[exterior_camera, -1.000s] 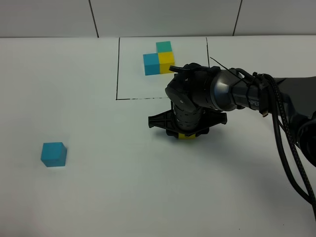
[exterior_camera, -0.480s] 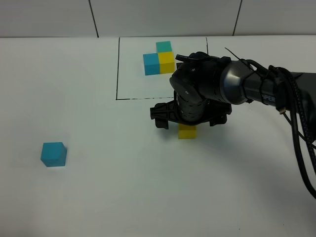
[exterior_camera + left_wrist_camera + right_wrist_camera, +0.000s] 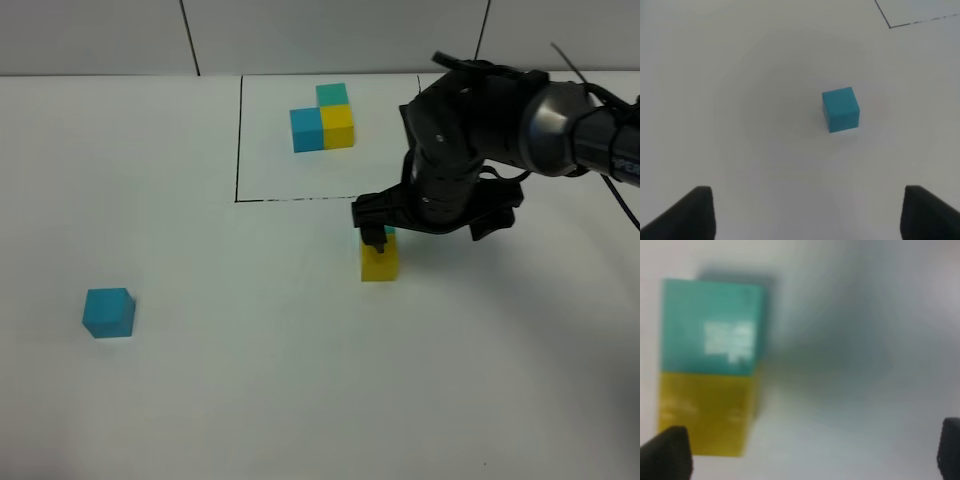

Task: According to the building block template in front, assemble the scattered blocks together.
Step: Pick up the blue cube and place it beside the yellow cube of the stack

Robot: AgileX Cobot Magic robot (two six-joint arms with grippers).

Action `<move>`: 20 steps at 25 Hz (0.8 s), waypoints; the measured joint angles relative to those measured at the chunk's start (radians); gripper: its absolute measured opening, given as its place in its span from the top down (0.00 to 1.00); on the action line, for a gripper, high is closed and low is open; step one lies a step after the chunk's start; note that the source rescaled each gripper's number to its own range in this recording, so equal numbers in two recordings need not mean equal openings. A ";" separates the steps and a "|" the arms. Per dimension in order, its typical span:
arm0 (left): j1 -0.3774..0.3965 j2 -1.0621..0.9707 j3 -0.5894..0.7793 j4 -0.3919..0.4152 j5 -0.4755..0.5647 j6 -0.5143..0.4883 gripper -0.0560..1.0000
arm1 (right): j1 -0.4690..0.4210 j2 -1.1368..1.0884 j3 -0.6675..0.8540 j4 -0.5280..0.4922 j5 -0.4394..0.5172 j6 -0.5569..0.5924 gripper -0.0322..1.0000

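I read two of three placed: yellow cube (image 3: 379,262) and teal cube (image 3: 710,325) touching on table (image 3: 250,380), near template (image 3: 322,118) frame, teal behind yellow as in template. Right end effector (image 3: 807,455) wide open, empty, above pair. Blue cube (image 3: 108,312) well apart, alone. Left end effector (image 3: 812,215) open off to the side, gripping nothing. Left to do: bring blue against yellow.

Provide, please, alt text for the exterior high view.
The right gripper, open, hovers over a yellow cube with a teal cube touching its far side. A blue cube sits alone far left; the black-framed template lies behind.
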 joint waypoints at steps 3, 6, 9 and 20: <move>0.000 0.000 0.000 0.000 0.000 0.000 0.14 | -0.085 -0.055 0.091 0.031 -0.048 -0.086 0.00; 0.000 0.000 0.000 0.000 0.000 0.000 0.14 | -0.200 -0.117 0.171 0.060 -0.077 -0.172 0.00; 0.000 0.000 0.000 0.000 0.000 0.000 0.14 | -0.329 -0.155 0.214 0.118 -0.059 -0.270 0.00; 0.000 0.000 0.000 0.000 0.000 0.000 0.14 | -0.632 -0.204 0.235 0.291 0.075 -0.546 0.00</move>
